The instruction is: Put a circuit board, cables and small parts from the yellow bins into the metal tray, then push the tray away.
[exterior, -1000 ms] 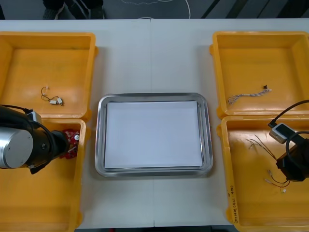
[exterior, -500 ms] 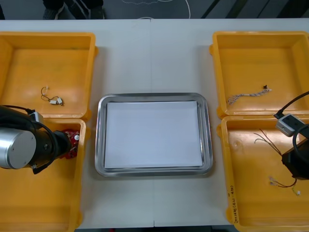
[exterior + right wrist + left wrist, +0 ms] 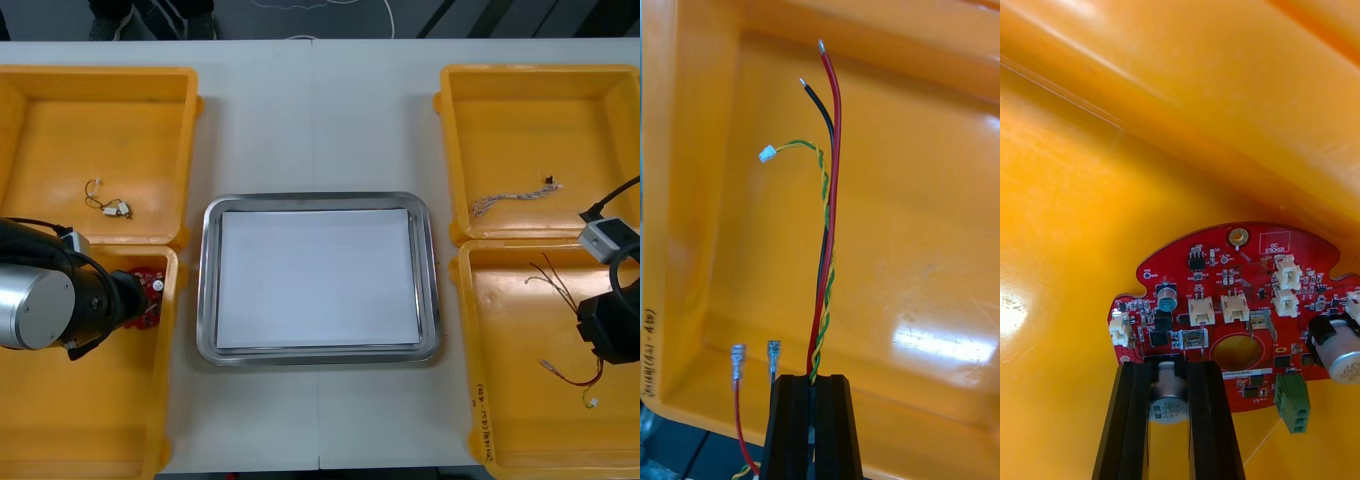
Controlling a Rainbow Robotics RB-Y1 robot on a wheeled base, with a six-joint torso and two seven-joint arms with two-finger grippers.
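So here's where I was: my left claw (image 3: 1171, 369) sat down in the near-left yellow plastic bin (image 3: 90, 420), closed around a little silver cylinder part standing on the round red circuit board (image 3: 1240, 300), fingers held apart only by that part's width. The board lay right up against the bin's wall on the tray side, and I couldn't tell if it was off the floor. My right claw (image 3: 812, 381) was over the near-right yellow plastic bin (image 3: 500, 400), pinched nearly shut on a thin bundle of red, black and yellow-green twisted cables (image 3: 831, 187), with long loose ends running out past the fingertips and more hanging back the other way. The shiny metal tray with the white inside (image 3: 205, 290) sat bare in the middle of the tabletop (image 3: 310, 120), between the bins. My take on doing the carry right: holding a board by one component felt like a sketchy grip, so I figured slow and straight up, no twisting, or it'd pivot or clip that wall. For the cables, I reckoned go high enough that the dangling ends cleared the rim before swinging across. Then low over the white part before letting go, so nothing bounced out.
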